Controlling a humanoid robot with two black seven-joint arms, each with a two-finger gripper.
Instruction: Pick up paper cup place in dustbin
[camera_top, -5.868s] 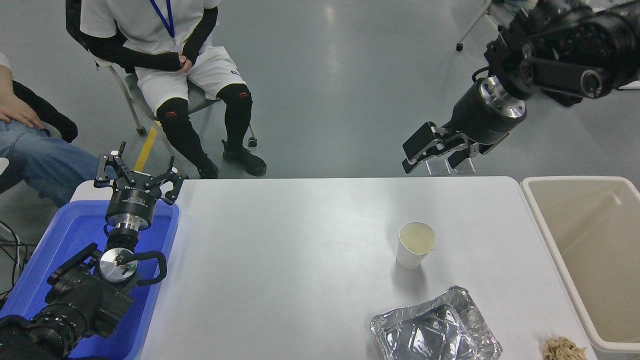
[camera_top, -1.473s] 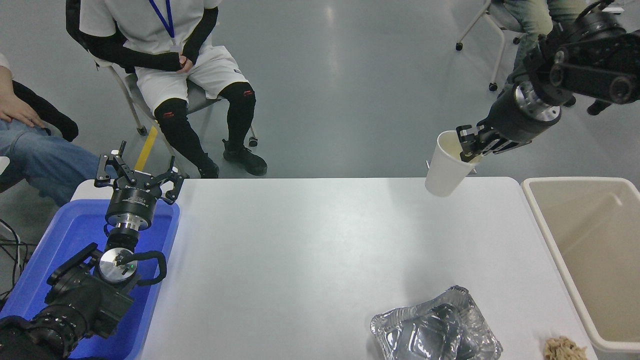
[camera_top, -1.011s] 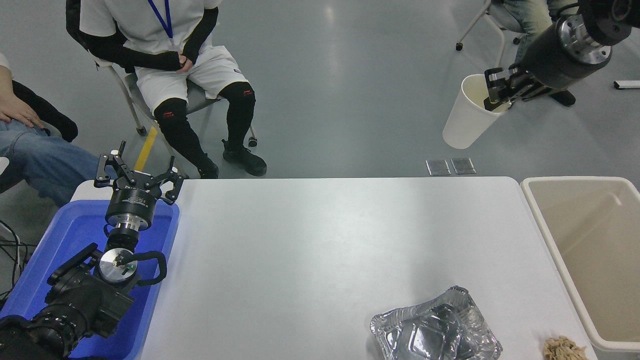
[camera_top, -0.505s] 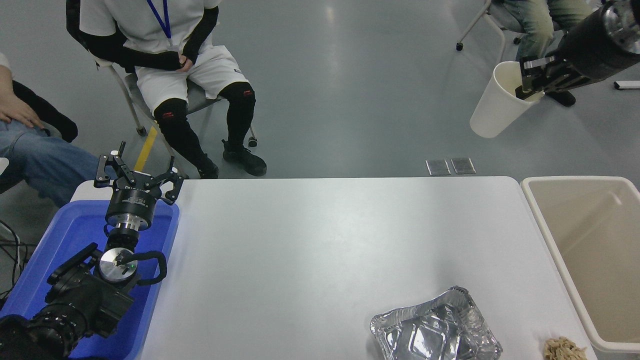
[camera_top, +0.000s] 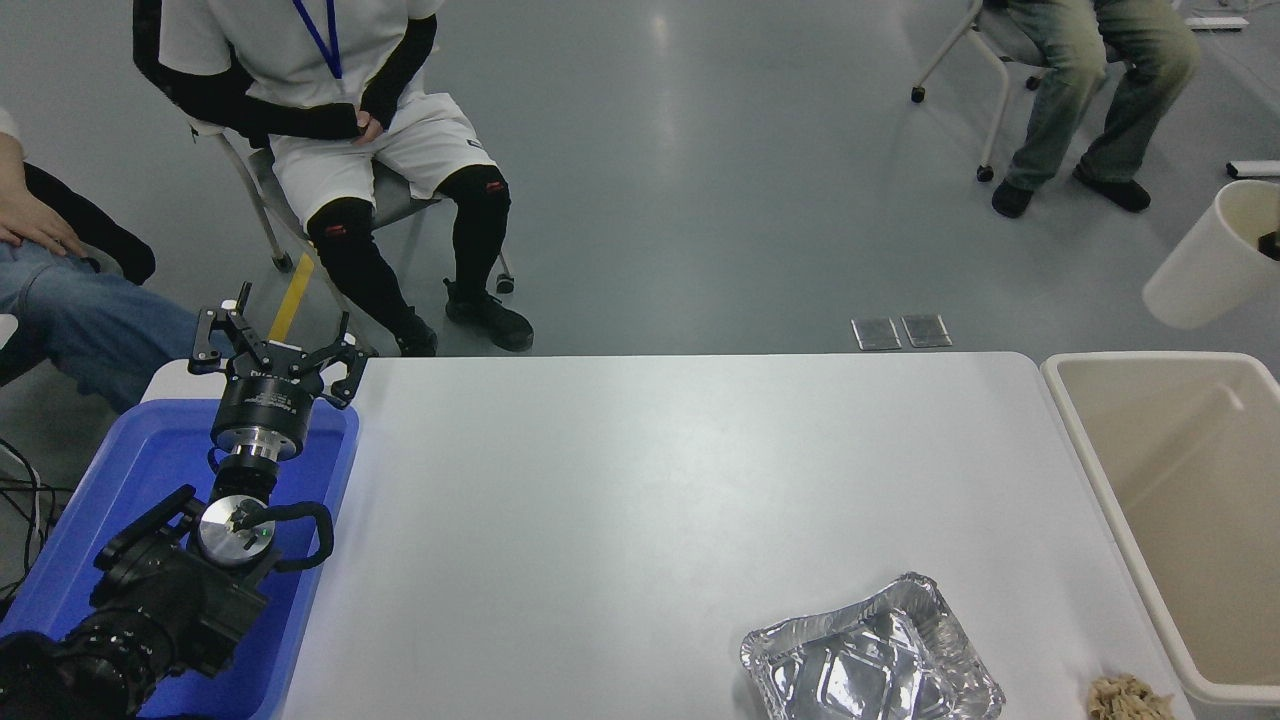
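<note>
We find no text, label, brand, number or sign that can be read anywhere here. The small red marks on the seated person's (camera_top: 330, 110) black knee pads (camera_top: 343, 228) are too small to make out.

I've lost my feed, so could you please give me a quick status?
Left tool parked open over blue tray. Right tool almost out of frame. Paper cup airborne, tilted, above dustbin's far end. Nothing in the way.

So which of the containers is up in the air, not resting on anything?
The paper cup, tilted at the right edge above the dustbin. The foil tray rests on the table.
</note>
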